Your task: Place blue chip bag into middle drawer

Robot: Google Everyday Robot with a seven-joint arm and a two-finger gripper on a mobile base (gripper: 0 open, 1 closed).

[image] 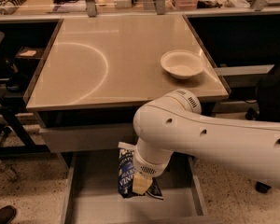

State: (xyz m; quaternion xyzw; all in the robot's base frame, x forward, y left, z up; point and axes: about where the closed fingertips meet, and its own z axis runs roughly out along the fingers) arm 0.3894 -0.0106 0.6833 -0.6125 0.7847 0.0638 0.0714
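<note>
One bench (107, 55) sits before you, with one middle drawer (98, 206) open below it. One white bowl (182, 64) rests on the bench's right side. One blue chip bag (126, 171) hangs upright over the drawer floor, and your claw (141, 185) is clenched on its lower part.

Beige table (126, 64), white bowl (182, 64) near right edge, tool (141, 183) below front edge
</note>
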